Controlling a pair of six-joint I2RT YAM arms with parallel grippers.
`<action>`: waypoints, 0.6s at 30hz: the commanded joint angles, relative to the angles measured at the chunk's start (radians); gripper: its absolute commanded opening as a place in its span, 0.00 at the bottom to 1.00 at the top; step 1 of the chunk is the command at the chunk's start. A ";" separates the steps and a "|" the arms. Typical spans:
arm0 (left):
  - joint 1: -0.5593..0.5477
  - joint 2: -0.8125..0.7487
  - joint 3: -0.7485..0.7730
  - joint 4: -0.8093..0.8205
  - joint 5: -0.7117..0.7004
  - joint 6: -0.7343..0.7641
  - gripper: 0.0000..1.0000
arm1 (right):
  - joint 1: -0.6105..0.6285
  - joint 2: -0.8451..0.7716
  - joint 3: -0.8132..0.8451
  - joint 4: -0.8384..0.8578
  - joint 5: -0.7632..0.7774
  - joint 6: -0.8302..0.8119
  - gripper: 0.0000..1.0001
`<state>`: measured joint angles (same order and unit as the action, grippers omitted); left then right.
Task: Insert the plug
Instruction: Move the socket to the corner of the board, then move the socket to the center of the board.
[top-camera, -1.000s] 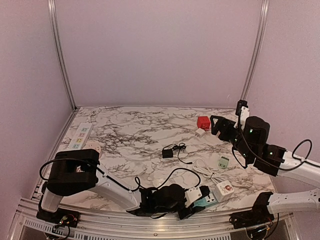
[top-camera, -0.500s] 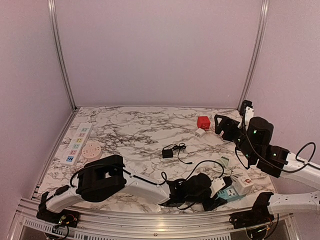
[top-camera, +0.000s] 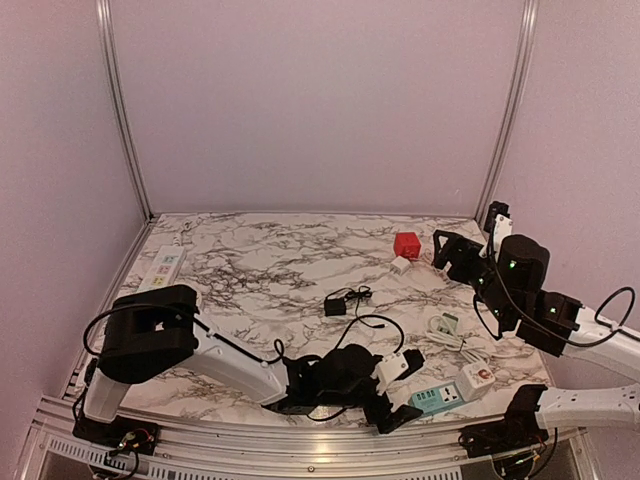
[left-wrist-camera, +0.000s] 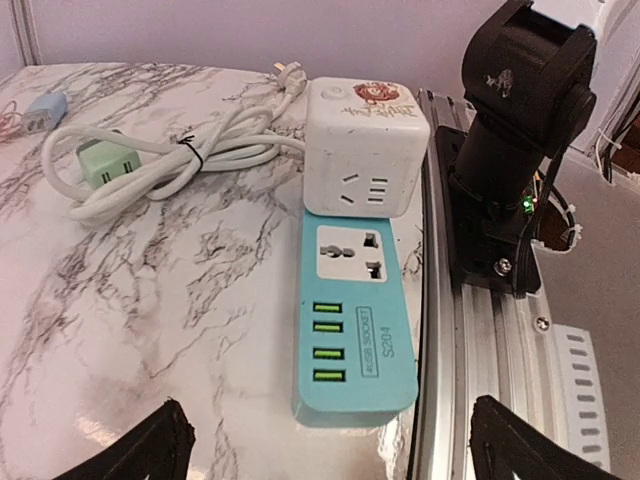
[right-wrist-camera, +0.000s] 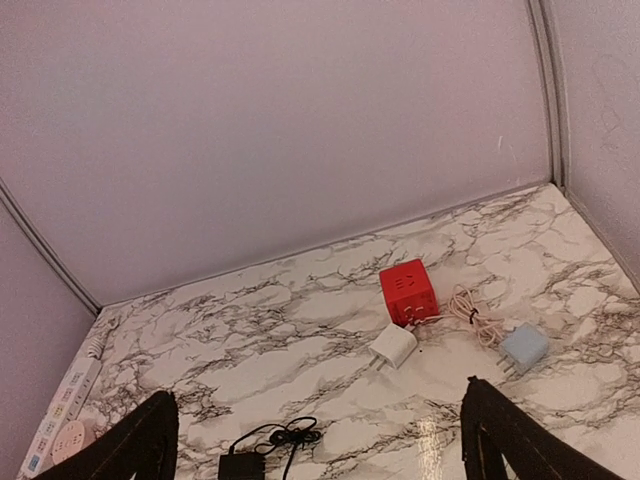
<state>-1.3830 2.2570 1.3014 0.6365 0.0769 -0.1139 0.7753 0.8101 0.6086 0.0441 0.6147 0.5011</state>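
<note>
Moved since earlier: the left gripper (left-wrist-camera: 330, 445) is drawn back toward the lower middle of the top view and has let go of the teal plastic power strip (left-wrist-camera: 355, 330), which is now left lying free on the marble-patterned table (left-wrist-camera: 150, 300).
Left pincer: its fingers are spread wide at the lower corners of the left wrist view, and nothing is pinched.
Right pincer: the right gripper (right-wrist-camera: 320, 440) is also spread and empty, held high at the right of the top view.
Strip: it is laid at the lower right of the table beside the aluminium edge rail (left-wrist-camera: 440, 330). A white cube-shaped socket block (left-wrist-camera: 365, 145) is touching its far end.
Plug: the likeliest one is judged to be the white plug (left-wrist-camera: 288, 72) ending the white coiled cord (left-wrist-camera: 190, 152), seen at the upper centre of the left wrist view, just beyond the cube.
Key relation: the strip's long axis is pointed straight away from the left pincer and lined up between its fingers. The plug is found further along, slightly left.
Nearer arm: the left is judged nearer, and the right is well apart.
</note>
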 joint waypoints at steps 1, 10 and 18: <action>0.003 -0.270 -0.205 0.101 -0.161 0.008 0.99 | 0.002 -0.010 0.007 -0.003 0.000 0.011 0.92; 0.204 -0.731 -0.604 -0.119 -0.679 -0.241 0.99 | 0.003 0.031 0.002 0.028 -0.041 0.005 0.92; 0.432 -0.832 -0.740 -0.229 -0.909 -0.361 0.99 | 0.002 0.074 -0.003 0.057 -0.066 -0.001 0.92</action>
<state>-1.0245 1.4387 0.5671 0.5087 -0.6846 -0.3809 0.7753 0.8734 0.6086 0.0593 0.5686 0.5014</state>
